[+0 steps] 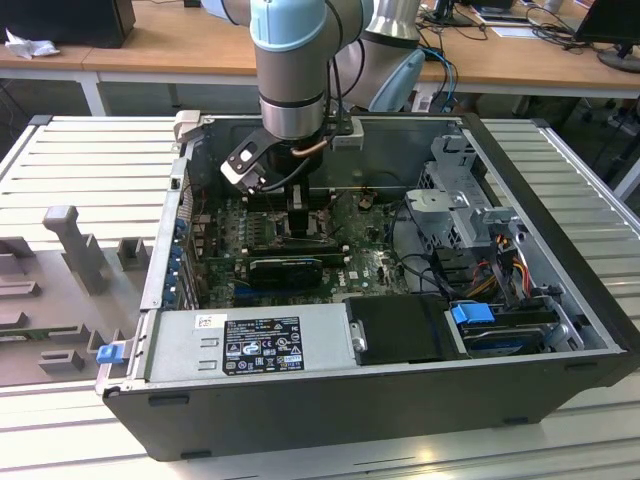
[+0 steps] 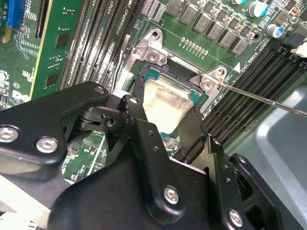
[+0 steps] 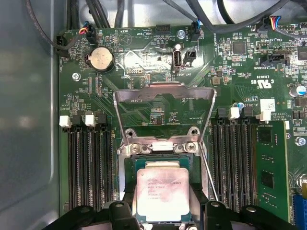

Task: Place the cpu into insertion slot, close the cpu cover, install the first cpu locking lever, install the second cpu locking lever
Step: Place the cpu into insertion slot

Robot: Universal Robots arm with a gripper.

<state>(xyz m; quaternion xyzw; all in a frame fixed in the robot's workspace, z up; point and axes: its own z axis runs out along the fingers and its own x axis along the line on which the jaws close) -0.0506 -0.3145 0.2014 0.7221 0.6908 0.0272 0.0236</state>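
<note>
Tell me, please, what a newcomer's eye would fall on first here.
First the silvery cpu, lying over the insertion slot between the black fingers of the gripper. Just beyond it the cpu cover stands open over the green board. In the exterior view, the pale blue arm reaches down into the open computer case.

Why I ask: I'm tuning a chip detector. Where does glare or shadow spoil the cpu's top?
In the second wrist view glare washes out the middle of the cpu; in the first wrist view the cpu is evenly lit, print visible; in the exterior view the arm shades the board beneath it.
</note>
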